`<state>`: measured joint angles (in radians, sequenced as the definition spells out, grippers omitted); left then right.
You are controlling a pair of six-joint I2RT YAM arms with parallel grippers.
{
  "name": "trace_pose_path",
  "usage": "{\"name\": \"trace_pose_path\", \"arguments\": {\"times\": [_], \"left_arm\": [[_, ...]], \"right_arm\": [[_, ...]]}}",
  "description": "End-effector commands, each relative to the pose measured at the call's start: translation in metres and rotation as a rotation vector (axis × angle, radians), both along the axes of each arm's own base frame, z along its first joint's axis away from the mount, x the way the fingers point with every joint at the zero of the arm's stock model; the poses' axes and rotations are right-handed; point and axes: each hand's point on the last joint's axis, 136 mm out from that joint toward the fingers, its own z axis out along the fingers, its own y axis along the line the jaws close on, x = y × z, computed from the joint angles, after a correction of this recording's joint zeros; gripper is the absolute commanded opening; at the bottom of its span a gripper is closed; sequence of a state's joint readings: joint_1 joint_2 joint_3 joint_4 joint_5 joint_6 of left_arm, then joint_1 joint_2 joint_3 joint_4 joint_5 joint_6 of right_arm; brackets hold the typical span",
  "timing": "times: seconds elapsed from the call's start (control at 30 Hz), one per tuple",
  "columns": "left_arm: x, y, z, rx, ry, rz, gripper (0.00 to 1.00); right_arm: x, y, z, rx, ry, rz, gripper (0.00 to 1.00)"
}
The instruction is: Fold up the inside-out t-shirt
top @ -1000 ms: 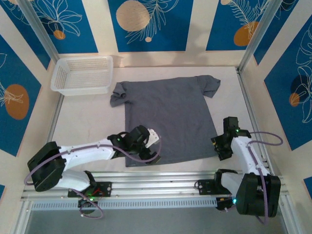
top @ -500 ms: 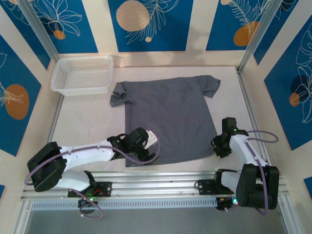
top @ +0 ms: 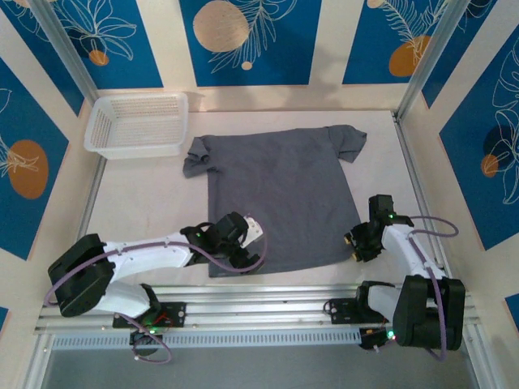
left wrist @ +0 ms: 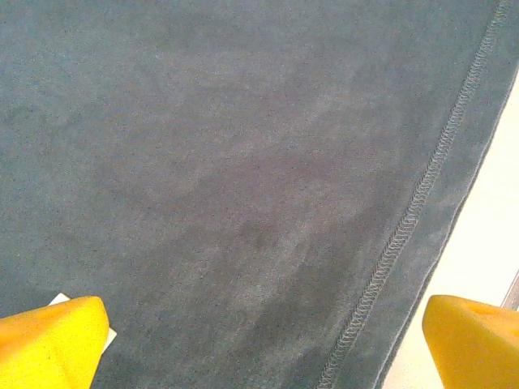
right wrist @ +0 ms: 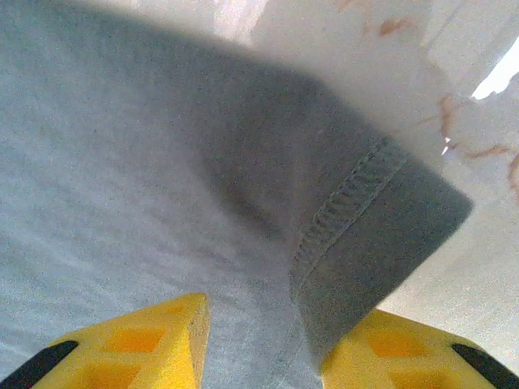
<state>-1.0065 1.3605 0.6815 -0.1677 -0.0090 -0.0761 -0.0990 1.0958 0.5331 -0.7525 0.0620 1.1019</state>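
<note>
While the inside-out t-shirt (top: 280, 194) lies flat in the middle of the pale surface (top: 146, 203), collar end far from the arms and hem nearest them, both arms reach low over its near edge. The left jaws stand spread wide above the near left corner of the hem. Their yellow fingertips (left wrist: 49, 340) are well apart, the stitched hem (left wrist: 422, 194) runs between them, and nothing is pinched. The right jaws sit at the near right corner, part spread, and the hem corner (right wrist: 381, 235) (curled up off the surface) lies between their yellow fingertips (right wrist: 138, 340); whether they pinch it cannot be told. A white mesh basket (top: 136, 123) sits at the far left, just beside the sleeve (top: 197, 158) on that side.
</note>
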Motion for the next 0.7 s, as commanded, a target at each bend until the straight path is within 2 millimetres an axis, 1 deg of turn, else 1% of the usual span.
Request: {"name": "trace_pose_path", "arguments": {"times": [0.0,0.1,0.27,0.4,0.47,0.5,0.57,0.63,0.67], "left_arm": [[0.001,-0.006,0.005,-0.011,-0.008,0.0,0.99],[0.002,-0.006,0.005,-0.012,-0.009,0.006,0.99],[0.001,-0.005,0.005,-0.012,-0.003,0.009,0.99],[0.001,-0.005,0.005,-0.009,-0.005,0.009,0.99],[0.001,-0.005,0.004,-0.008,-0.004,0.009,0.99],[0.002,-0.006,0.004,-0.009,-0.004,0.01,0.99],[0.002,-0.007,0.003,-0.006,0.0,0.009,0.99],[0.003,-0.008,0.002,-0.001,0.004,0.01,0.99],[0.002,-0.008,0.002,-0.001,0.006,0.011,0.99]], "right_arm": [[-0.002,0.011,0.007,0.05,0.004,0.032,0.42],[-0.003,0.011,0.003,0.047,0.006,0.03,0.41],[-0.005,0.016,0.0,0.061,0.021,0.05,0.42],[-0.007,0.025,0.003,0.11,0.028,0.057,0.49],[-0.008,0.03,0.003,0.126,0.031,0.06,0.5],[-0.007,0.031,0.001,0.126,0.029,0.063,0.5],[-0.008,0.032,-0.002,0.13,0.037,0.058,0.45],[-0.009,0.034,-0.006,0.138,0.045,0.058,0.36],[-0.009,0.035,-0.007,0.141,0.045,0.058,0.3]]}}
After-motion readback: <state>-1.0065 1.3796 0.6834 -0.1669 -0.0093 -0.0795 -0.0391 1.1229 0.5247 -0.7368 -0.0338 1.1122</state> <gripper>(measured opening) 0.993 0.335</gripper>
